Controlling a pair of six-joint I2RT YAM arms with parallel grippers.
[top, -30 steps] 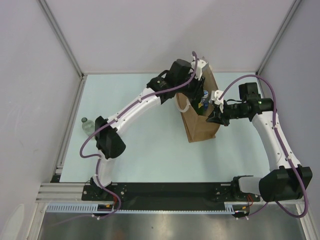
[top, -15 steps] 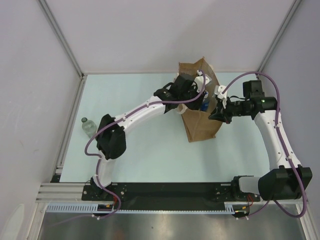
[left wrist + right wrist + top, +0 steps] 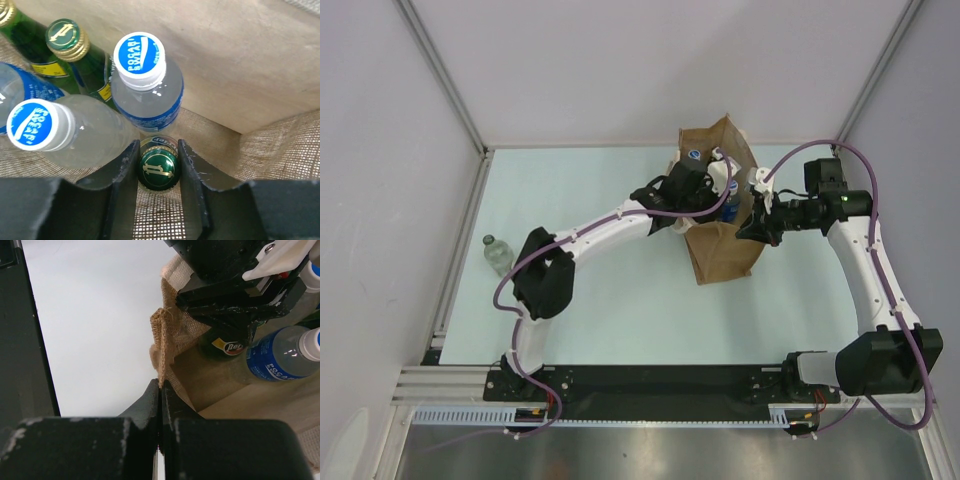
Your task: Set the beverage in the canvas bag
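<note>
**Fingers clenched: seating the beverage in the canvas bag**

Gripping the green cap between left fingers, low inside the bag beside other bottles. Pinching the bag rim with right fingers. Best to lower straight, seat the base, then release.

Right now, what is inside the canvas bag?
Inside the canvas bag: three clear bottles with blue labels, two green bottles, and a third green bottle held at its cap by the left hand. Their lower parts and most of the floor are hidden.
</note>
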